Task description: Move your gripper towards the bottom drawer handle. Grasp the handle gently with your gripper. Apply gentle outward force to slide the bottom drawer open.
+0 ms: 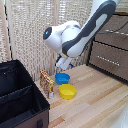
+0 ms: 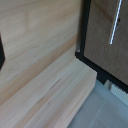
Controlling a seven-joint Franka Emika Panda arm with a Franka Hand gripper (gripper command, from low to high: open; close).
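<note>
step: the approach, as I judge it; the handle is not yet grasped and the drawer looks closed.
tool: the tool (image 1: 64, 63) hangs over the desk (image 1: 95, 95) near the desk's back edge, above the blue bowl (image 1: 62, 78); its fingers are too small and blurred in the exterior view, and the wrist view does not show them, so I cannot tell whether it is released or clenched.
handle: the handle (image 1: 107, 58) is a thin silver bar across the drawer (image 1: 110, 60), on the dresser at the exterior view's right, well apart from the tool; the wrist view shows a silver bar (image 2: 115, 24) on a dark front, though I cannot tell which drawer's.
clutter: a yellow bowl (image 1: 67, 91) sits just beside the blue one, a snack box (image 1: 47, 82) stands near them, and a black bin (image 1: 20, 95) fills the desk's near corner at the exterior view's left.
next: likely a sweep across toward the dresser, clear of the bowls, lining the jaws around the bar before closing lightly.
</note>
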